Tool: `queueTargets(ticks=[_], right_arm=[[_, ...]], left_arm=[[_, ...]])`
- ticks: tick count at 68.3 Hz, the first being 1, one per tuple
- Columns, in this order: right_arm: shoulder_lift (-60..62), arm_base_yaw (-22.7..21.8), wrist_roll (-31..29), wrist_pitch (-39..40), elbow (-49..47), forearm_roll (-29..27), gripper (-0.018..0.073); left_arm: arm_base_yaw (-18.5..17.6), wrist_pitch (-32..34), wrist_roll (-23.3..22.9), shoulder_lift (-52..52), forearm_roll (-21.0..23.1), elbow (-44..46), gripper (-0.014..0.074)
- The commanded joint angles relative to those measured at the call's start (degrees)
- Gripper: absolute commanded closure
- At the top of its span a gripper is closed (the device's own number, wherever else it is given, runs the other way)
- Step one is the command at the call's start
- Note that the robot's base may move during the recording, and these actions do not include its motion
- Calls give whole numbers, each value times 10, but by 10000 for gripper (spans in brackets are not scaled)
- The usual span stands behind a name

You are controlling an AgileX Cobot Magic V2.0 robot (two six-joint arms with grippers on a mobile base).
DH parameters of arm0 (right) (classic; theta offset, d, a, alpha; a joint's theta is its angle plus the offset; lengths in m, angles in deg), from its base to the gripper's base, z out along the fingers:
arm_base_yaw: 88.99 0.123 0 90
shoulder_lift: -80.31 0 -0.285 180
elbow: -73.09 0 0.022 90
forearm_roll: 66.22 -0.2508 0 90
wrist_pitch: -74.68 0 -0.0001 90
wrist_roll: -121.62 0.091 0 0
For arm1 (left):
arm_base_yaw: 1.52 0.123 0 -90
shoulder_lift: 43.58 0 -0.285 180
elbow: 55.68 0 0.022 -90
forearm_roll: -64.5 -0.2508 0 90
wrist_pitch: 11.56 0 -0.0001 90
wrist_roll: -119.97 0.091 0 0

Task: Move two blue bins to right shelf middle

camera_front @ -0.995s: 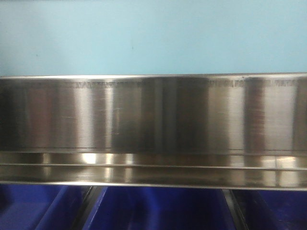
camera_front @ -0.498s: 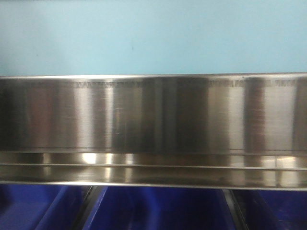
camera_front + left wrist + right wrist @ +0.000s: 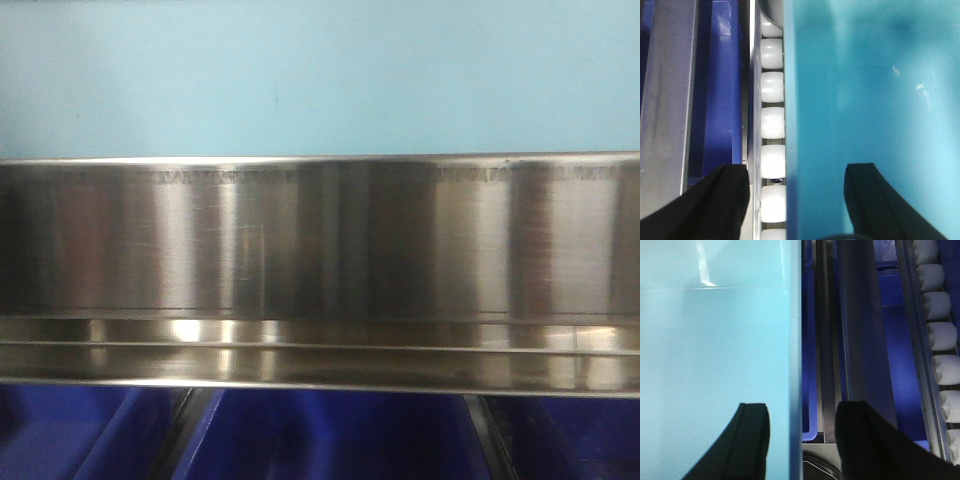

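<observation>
Presently the light-blue bin (image 3: pixel 865 90) lies between both arms, long axis running straight ahead along the roller track (image 3: pixel 772 122), one side wall standing inside the wide left end effector (image 3: pixel 797 170), the other inside the wide right end effector (image 3: pixel 802 405), neither judged clamped
</observation>
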Motion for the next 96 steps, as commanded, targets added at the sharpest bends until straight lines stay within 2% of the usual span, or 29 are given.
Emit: queueTargets(ticks=[1,22,29,34,37,49,50,96], right_arm=[[3,-3,0,5,4,4,345],[3,-3,0,5,4,4,345],[3,-3,0,5,4,4,345],[3,-3,0,5,4,4,370],[2,-3,0,5,4,4,403],[-4,-3,0,5,4,4,692],[-4,-3,0,5,4,4,731],[-5,-3,0,5,4,4,722]], left_arm=[[2,2,0,-1,2,-2,267],[2,2,0,-1,2,-2,267],[2,2,0,-1,5,-2,298],[2,2,0,0,7,-7,374],[2,2,0,2,10,-12,453],[2,2,0,6,12,-24,711],[2,2,0,6,12,-24,706],[2,2,0,6,8,-23,707]])
